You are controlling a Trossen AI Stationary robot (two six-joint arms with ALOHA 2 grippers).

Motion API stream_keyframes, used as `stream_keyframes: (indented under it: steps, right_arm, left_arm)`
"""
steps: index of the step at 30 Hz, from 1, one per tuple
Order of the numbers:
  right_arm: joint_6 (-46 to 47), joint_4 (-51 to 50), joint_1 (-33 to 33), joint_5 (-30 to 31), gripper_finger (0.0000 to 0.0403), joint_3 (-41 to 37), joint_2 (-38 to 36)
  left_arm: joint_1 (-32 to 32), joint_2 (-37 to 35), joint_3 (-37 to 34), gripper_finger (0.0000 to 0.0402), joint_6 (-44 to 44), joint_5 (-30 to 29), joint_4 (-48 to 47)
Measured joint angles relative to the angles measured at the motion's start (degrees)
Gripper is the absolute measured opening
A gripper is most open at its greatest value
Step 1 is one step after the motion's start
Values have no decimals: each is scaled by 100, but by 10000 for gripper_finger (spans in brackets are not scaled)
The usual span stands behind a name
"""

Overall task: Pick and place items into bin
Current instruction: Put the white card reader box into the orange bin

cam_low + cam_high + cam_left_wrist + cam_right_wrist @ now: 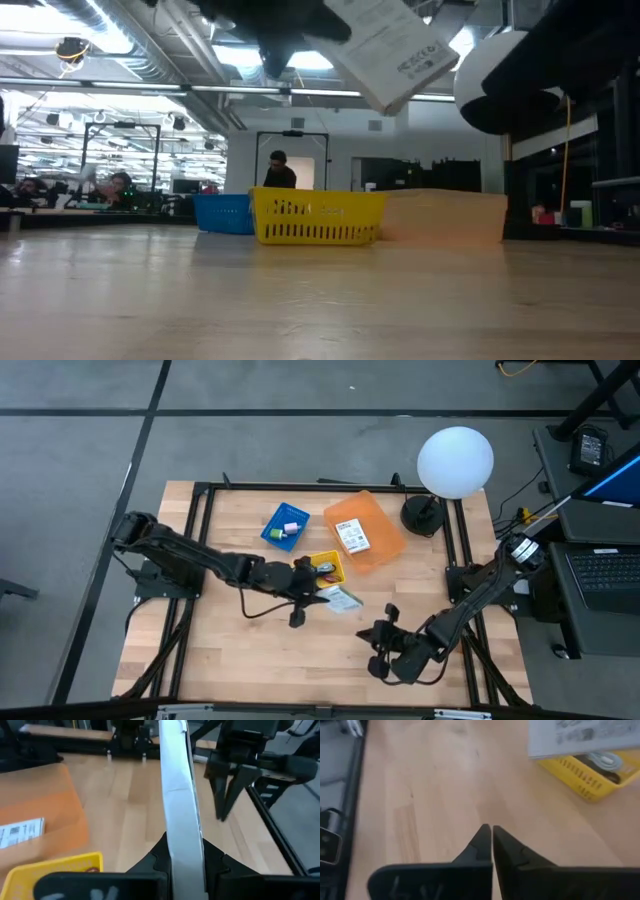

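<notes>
**Carrying the white packet to a bin**

We hold a flat white labelled packet in the left gripper; its jaws are almost closed, pinching the packet by its thin edge. In the low view the packet hangs tilted, well above the wooden table, just beside the small yellow slotted basket.

The right gripper waits near the table's front edge, with its jaws fully closed and empty.

In our judgement, the step in hand is the carry. A similar packet already lies in the orange plastic bin, so we would bring ours over that bin, keep it high enough to pass the yellow basket's rim, and open the jaws only when it is above the bin's floor. Because the grip is on the edge, the packet may swing, so slow movement seems wise.
</notes>
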Motion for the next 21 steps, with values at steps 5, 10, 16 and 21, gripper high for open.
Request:
stream_keyframes:
  steps: [5, 10, 16, 21]
  right_arm:
    - [-508, 1380, -3, -3, 0, -674, 4]
    - [-1242, 2548, -36, 30, 0, -1103, 4]
    - [-1486, 2898, -290, 50, 0, -1256, 2]
    - [-1758, 2912, -516, 56, 0, -1256, 2]
  left_arm:
    - [111, 2, -808, 38, 276, -33, 1645]
    - [487, 4, -1480, 38, 178, 710, 3087]
    - [999, 4, -1614, 38, -91, 1070, 3279]
    - [1252, 4, -1614, 38, 77, 1307, 3268]
